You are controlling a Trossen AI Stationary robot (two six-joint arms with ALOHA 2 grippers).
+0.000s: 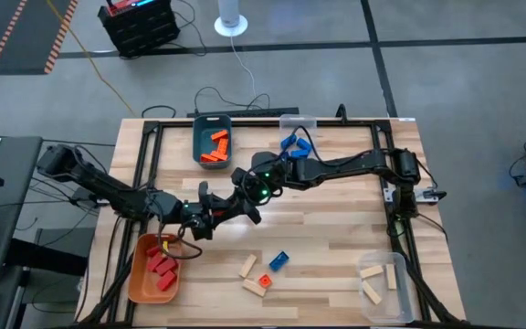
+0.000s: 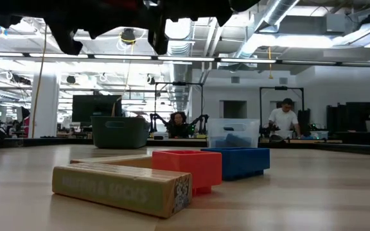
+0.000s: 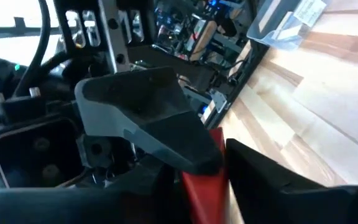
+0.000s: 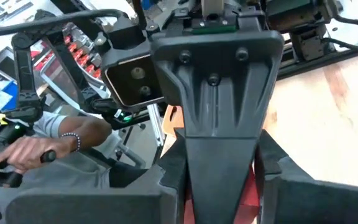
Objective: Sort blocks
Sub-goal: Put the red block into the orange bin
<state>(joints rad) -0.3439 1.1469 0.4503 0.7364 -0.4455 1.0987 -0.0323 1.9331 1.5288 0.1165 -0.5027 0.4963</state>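
Observation:
Both grippers meet in mid-air over the table's middle, with a red block (image 3: 201,186) between them. My left gripper (image 1: 219,214) reaches in from the table's left and my right gripper (image 1: 242,203) from the right, each shut on the block. From above, the fingers hide most of the block. Loose blocks lie flat near the front edge: a wooden one (image 1: 247,266), a blue one (image 1: 278,261), an orange one (image 1: 265,281) and another wooden one (image 1: 254,289). My left gripper has the red block's end (image 3: 197,196) pinched between its two fingers, which come level from the table's left. The block is lifted clear of the table. My right gripper's finger (image 3: 160,124) covers the rest of it. My right gripper pinches the red block (image 4: 250,186) between its two fingers, coming from the table's right and slanting slightly down. My left gripper's finger (image 4: 213,124) lies across the middle of the block and hides most of it. The block hangs clear of the table.
An orange bin (image 1: 136,274) with red blocks stands at the near left. A teal bin (image 1: 198,137) with orange blocks and a clear bin (image 1: 297,120) with blue blocks stand at the far edge. A clear bin (image 1: 400,291) with wooden blocks stands at the near right.

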